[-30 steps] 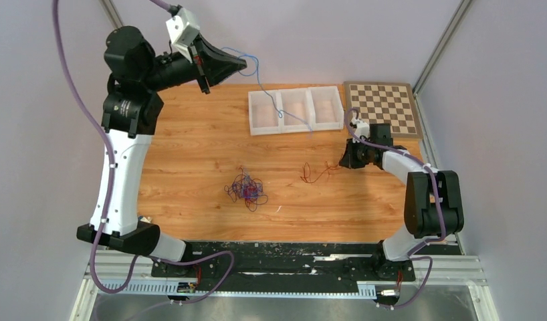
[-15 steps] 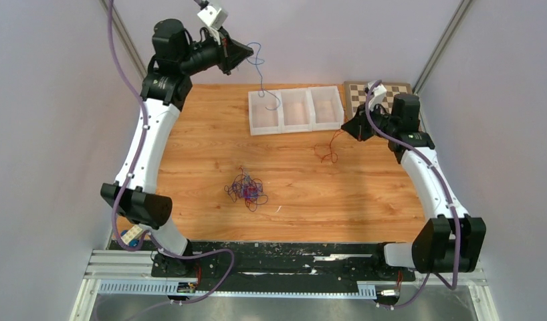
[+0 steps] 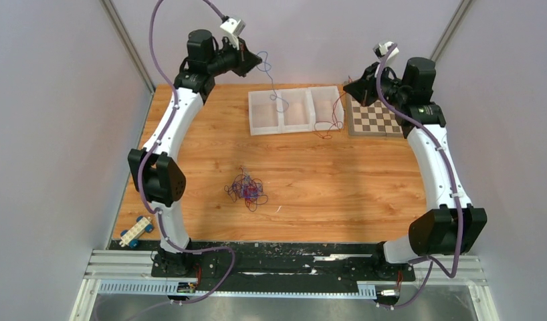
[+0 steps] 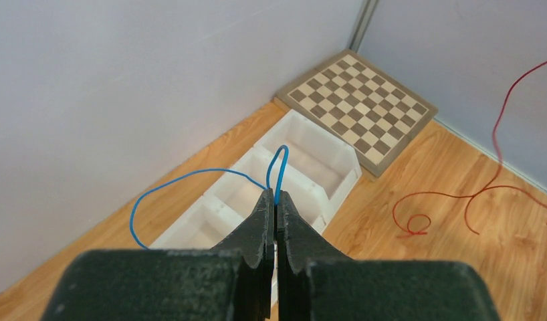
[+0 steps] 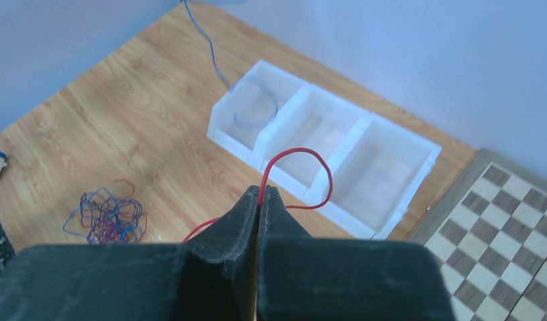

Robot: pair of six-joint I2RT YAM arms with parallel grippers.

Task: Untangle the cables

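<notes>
Right now both arms reach to the far side of the desk, each holding one cable up in the air. The left end effector is shut tight on the blue cable; in the left wrist view the strand comes out in a short arch just past the pinched fingertips and swings off to the left in a wide curve. From the grip it hangs down, and its lower end curls in the air above the white three-part tray, as the right wrist view shows.

The right end effector is likewise closed, pinching the red cable. A small red loop stands above its fingertips in the right wrist view. The rest of the strand drops beside the right end of the tray, near the chessboard, and its lowest loops hang in the air just in front of the tray's right compartment.

The remaining cables sit in a tangled bundle of blue, red and dark strands near the middle of the desk, well apart from both end effectors and from the tray. A small toy piece with blue wheels lies at the near left corner, beside the base of the left arm
</notes>
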